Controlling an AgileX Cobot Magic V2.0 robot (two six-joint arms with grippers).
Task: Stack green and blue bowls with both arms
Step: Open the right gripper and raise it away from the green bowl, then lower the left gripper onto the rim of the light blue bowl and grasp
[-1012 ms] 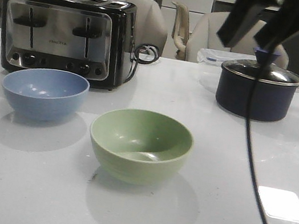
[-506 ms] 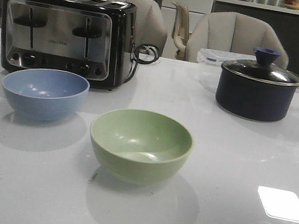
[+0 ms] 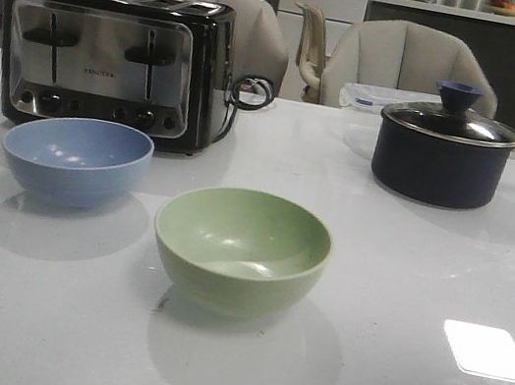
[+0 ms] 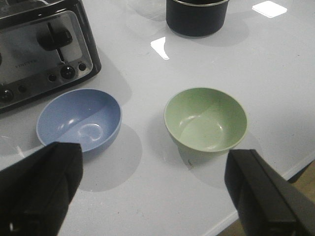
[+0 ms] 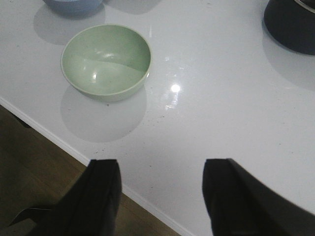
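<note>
Toaster point(image 3: 116, 58) stands at the far left of the white desk point(image 3: 402, 278), a black and chrome one with four slots and two levers on its front. I take it as the landmark. Blue bowl point(image 3: 76, 159) sits upright just in front of the toaster, near its lower edge but apart from it. Green bowl point(image 3: 241, 247) is to the right of the blue bowl and closer to the front edge of the desk, so it lies diagonally in front of the toaster's right corner. The two bowls do not touch; a strip of bare desk is between them. Both are empty and stand with the opening up. A black cord point(image 3: 252, 92) curls out at the right side of the toaster. Far to the right of the toaster, at about the same depth, is a dark pan point(image 3: 441, 155) with a glass lid, a purple knob point(image 3: 459, 95) and a purple handle. Chairs point(image 3: 410, 65) are behind the desk.

In the front view no arm is visible. In the left wrist view the left claw point(image 4: 162, 196) hangs above the desk, its two dark fingers point(image 4: 39, 187) spread wide with both bowls seen between them; it is released and grasps nothing. In the right wrist view the right claw point(image 5: 160, 196) is over the front edge of the desk, near the green bowl point(image 5: 106, 61), also spread and with nothing in it.
</note>
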